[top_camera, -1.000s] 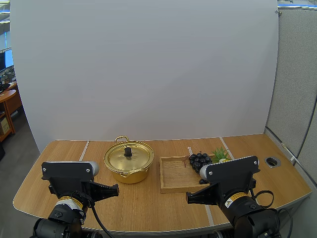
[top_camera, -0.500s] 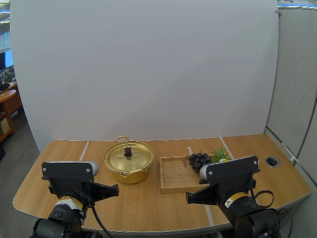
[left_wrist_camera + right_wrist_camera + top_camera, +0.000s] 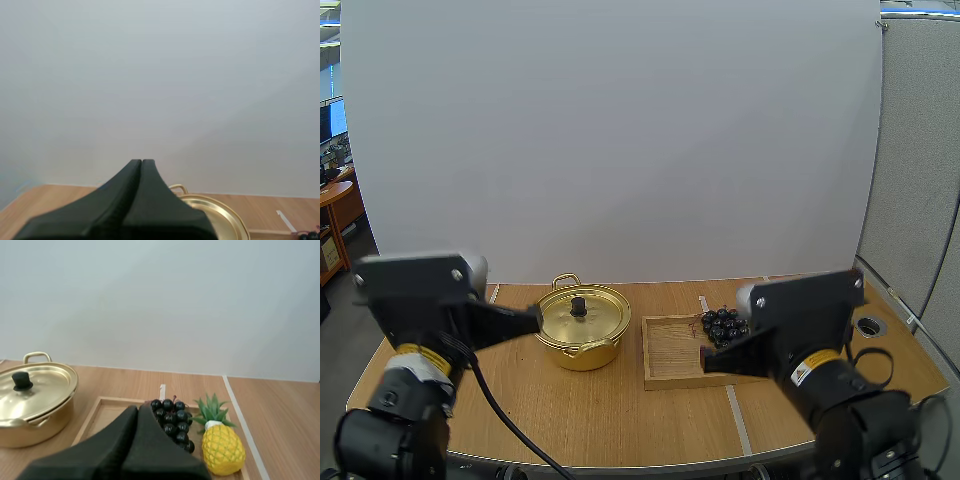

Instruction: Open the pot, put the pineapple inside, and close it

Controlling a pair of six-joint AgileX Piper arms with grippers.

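Pressed together, holding nothing: left fingers [image 3: 125, 192], near one round golden metal pot [image 3: 215, 215], black-knobbed lid [image 3: 42, 385] on. Likewise right fingers [image 3: 150, 440], over one shallow wooden tray [image 3: 107, 401]. From right wrist: one yellow pineapple [image 3: 222, 450] in tray beside one dark grape bunch [image 3: 172, 422]; from high, hidden behind right arm. All on wooden counter [image 3: 620, 400].

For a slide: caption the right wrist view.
Shut right claw facing wooden tray of black grapes and yellow pineapple, lidded gold pot beside.

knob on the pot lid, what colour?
Black. The knob sits on the gold lid; the right wrist view shows it best.
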